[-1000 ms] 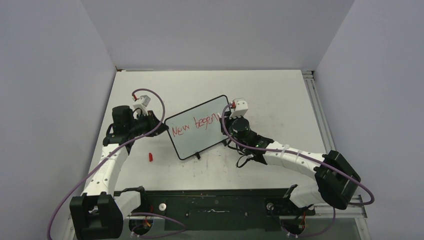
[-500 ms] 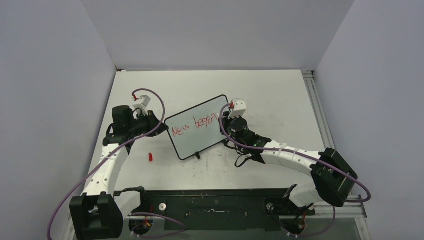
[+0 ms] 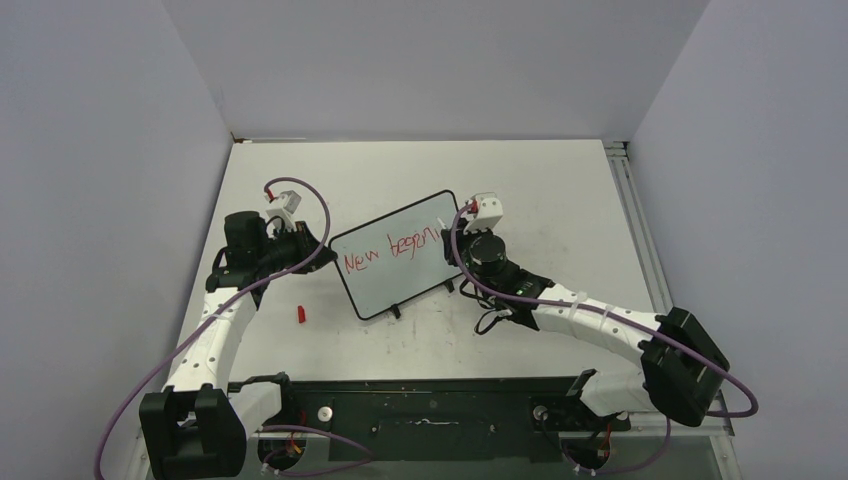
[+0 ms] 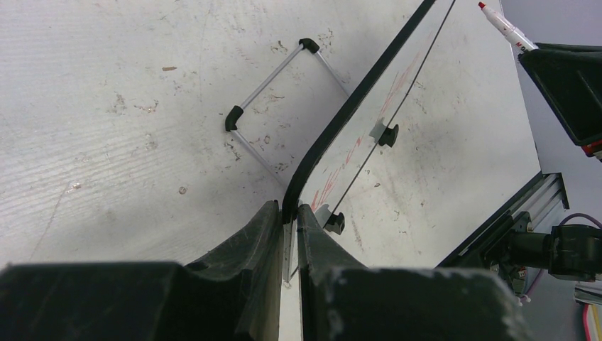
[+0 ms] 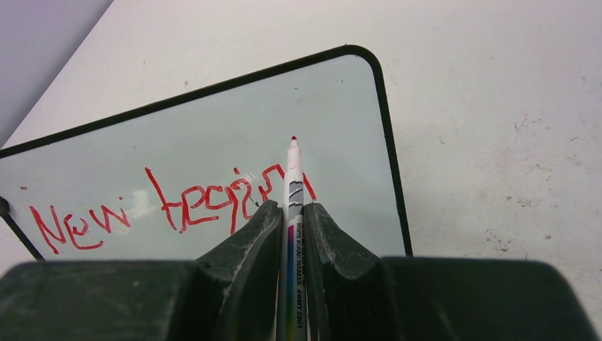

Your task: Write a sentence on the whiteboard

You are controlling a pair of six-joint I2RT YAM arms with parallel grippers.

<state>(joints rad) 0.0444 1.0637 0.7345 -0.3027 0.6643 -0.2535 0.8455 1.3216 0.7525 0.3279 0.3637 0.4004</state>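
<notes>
The whiteboard (image 3: pixel 400 282) stands tilted on the table, with a black frame and two black feet. Red lettering (image 3: pixel 387 251) on it reads roughly "New begin" in one line. My left gripper (image 3: pixel 320 243) is shut on the board's left edge; in the left wrist view its jaws (image 4: pixel 287 209) pinch the black frame (image 4: pixel 355 99). My right gripper (image 3: pixel 452 242) is shut on a white red-tipped marker (image 5: pixel 292 174) at the right end of the lettering (image 5: pixel 177 206). The tip points at the board (image 5: pixel 213 135); I cannot tell whether it touches. The marker also shows in the left wrist view (image 4: pixel 505 27).
A small red marker cap (image 3: pixel 300 313) lies on the table in front of the board's left corner. The board's wire stand (image 4: pixel 273 92) rests behind it. Grey walls close in left, back and right; a metal rail (image 3: pixel 635 220) runs along the table's right edge.
My right gripper with the marker shifted slightly left, then back to the right at the end of the lettering. The left gripper and the board have not moved.
</notes>
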